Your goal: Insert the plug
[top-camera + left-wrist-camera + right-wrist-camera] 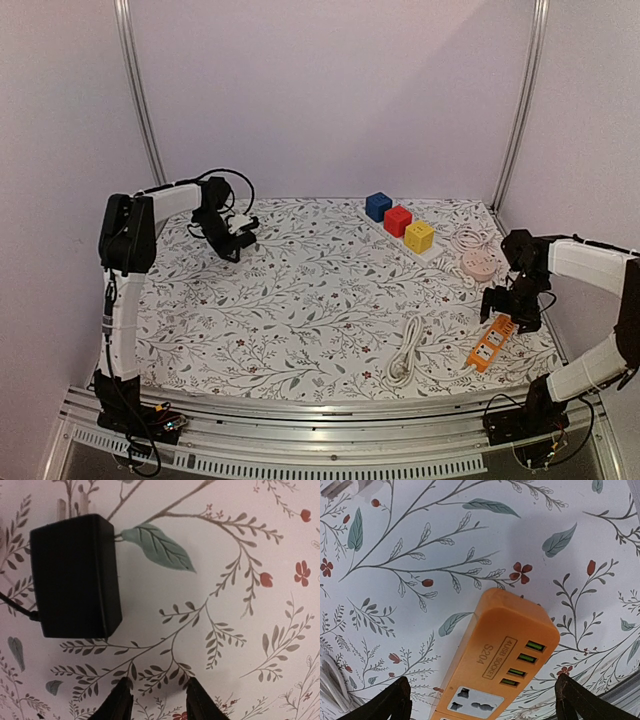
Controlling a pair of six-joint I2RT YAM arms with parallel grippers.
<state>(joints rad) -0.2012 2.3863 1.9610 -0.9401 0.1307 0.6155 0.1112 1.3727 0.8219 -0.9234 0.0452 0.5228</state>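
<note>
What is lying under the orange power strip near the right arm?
The orange plastic power strip lies on the floral-patterned tablecloth. The cloth directly beneath it is hidden.

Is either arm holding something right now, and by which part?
Nothing is held. The left gripper, jaws empty, hovers short of the black adapter; the right gripper, jaws wide open, hangs over the orange power strip without touching it.

A white worktop (320, 290) printed with grey-green leaves and small red flowers lies beneath the left claw (157, 700) and the right claw (485, 700), plain pale walls (330, 90) rising beyond them under soft, even light.
</note>
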